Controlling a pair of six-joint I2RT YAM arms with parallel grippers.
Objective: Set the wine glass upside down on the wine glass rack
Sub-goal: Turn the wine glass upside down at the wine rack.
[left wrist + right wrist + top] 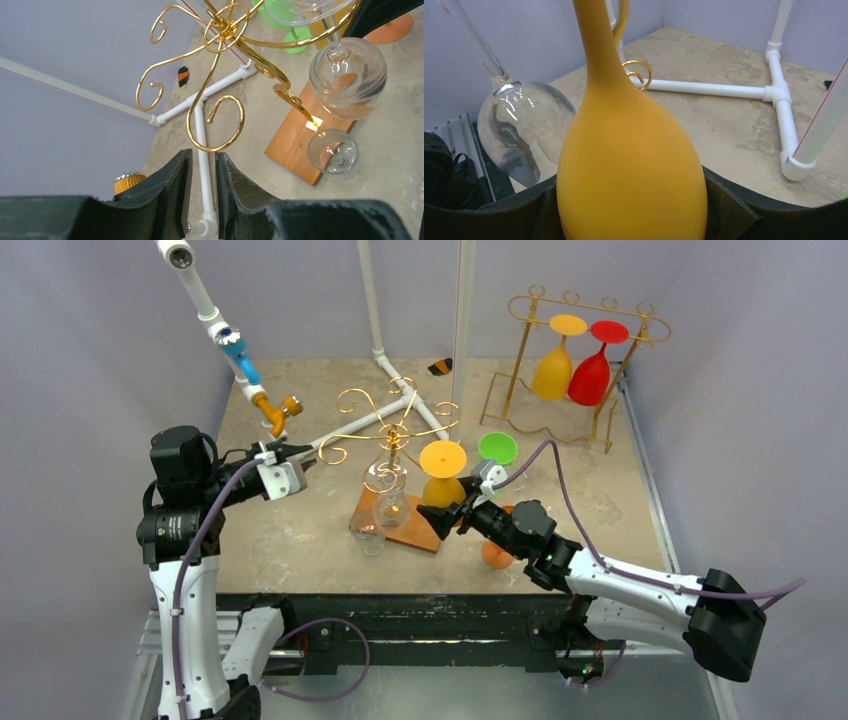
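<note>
An orange wine glass is upside down, foot on top, beside the gold wire rack on its wooden base. My right gripper is shut on its bowl; in the right wrist view the bowl fills the space between the jaws of that gripper. A clear glass hangs upside down on the rack. Another clear glass is at the base's near left corner. My left gripper is just left of a rack curl, its jaws a narrow gap apart and empty.
A second gold rack at the back right holds a yellow glass and a red glass. A green glass stands behind my right gripper. An orange foot shows beside the right arm. White pipes lie behind the rack.
</note>
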